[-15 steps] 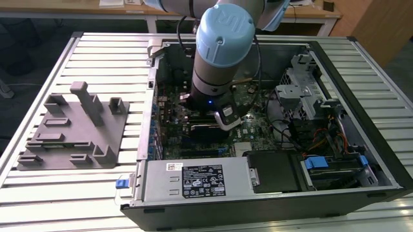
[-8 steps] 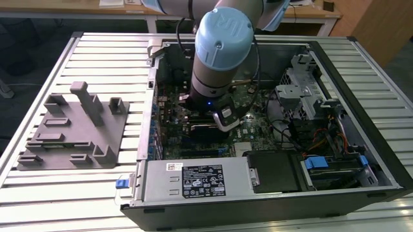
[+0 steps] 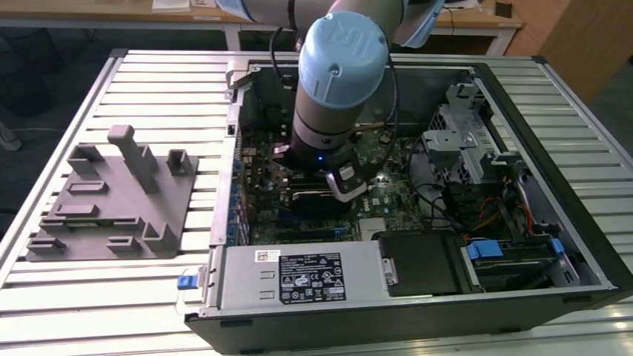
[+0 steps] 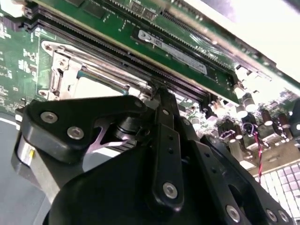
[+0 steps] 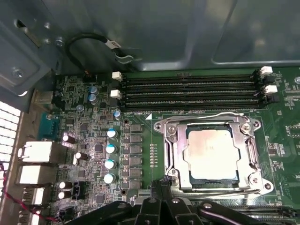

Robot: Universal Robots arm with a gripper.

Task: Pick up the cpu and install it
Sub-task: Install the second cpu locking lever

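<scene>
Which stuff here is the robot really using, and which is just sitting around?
Using:
cpu, lying in the socket frame
gripper, right by the socket

Just sitting around:
grey tray outside the case
memory slots
power supply

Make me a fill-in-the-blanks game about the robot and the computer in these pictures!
1. The cpu sits inside the metal socket frame on the green ____.
2. The robot arm reaches down into an open computer ____.
3. Beside the computer, on the exterior view's left, a ____ tray with upright posts sits on the table.

Missing words: motherboard; case; grey
</scene>
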